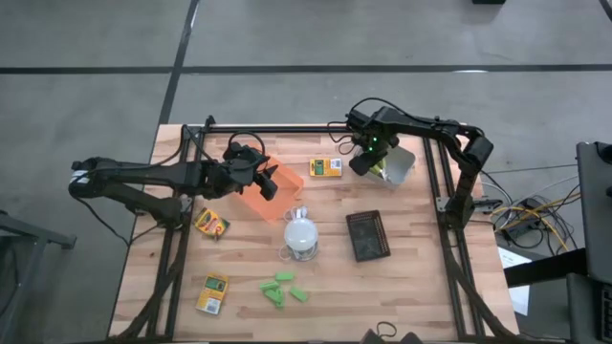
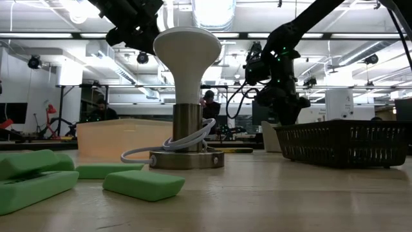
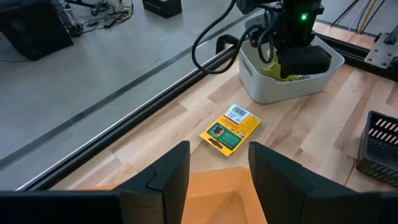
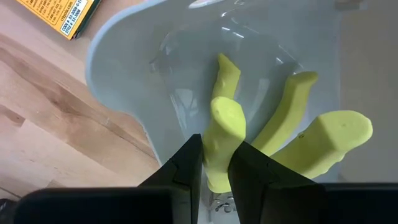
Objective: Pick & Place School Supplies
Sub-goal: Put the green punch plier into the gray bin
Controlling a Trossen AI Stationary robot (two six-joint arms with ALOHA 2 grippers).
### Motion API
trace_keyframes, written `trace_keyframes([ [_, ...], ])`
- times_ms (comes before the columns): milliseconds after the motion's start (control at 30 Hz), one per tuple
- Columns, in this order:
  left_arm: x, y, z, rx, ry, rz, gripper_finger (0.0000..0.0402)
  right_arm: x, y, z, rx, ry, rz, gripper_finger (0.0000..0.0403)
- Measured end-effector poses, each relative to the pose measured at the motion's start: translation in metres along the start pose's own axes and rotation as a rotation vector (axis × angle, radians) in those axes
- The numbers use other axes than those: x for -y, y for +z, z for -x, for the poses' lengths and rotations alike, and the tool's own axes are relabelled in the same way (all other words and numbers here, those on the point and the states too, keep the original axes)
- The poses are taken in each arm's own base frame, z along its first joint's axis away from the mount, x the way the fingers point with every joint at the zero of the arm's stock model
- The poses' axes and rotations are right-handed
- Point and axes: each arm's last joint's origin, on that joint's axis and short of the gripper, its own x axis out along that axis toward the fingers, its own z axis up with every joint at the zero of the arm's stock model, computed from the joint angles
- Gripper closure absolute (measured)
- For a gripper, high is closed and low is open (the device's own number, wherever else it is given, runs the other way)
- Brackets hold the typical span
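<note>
- Near edge of the tabletop [image 1: 430, 287]: a yellow-and-green printed box [image 1: 212, 292] lies flat at the near left, its long axis running near to far; its printing cannot be read.
- Just right of it, a cluster of green chunks [image 1: 284, 288] lies on the wood; in the low view they rest flat in the foreground.
- Middle of the tabletop: the white domed object [image 1: 301, 236] stands upright on its base with a white cable looped at its foot, and a black mesh tray [image 1: 367, 235] lies to its right, apart from it.
- Left of the domed object, a second printed box [image 1: 210, 224] lies tilted; its print is too small to read.
- Left gripper [image 1: 269, 180]: held above the orange tray [image 1: 258, 199], fingers spread and holding nothing.
- Beyond those fingers, a third printed box [image 3: 231, 129] lies flat on the wood between the orange tray and the grey tray [image 3: 267, 87]; a white barcode label shows at its far end, but the text is unreadable.
- Right gripper [image 4: 216, 168]: lowered into the grey tray at the far right, its fingers pinching a yellow-green handle [image 4: 222, 140] that stands between them.
- Three more yellow-green handles [image 4: 311, 137] lie slanted in the same tray, just beside or behind the pinched one.
</note>
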Motion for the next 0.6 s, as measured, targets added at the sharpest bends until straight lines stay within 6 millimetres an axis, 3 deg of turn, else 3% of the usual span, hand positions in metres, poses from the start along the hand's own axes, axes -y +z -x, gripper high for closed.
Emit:
trace_keyframes([
  [600,0.0001,0.0,0.0001,0.0,0.0,-0.001,0.0232,0.0007,0.001,-0.0014,0.021,-0.025,0.026,0.0328],
])
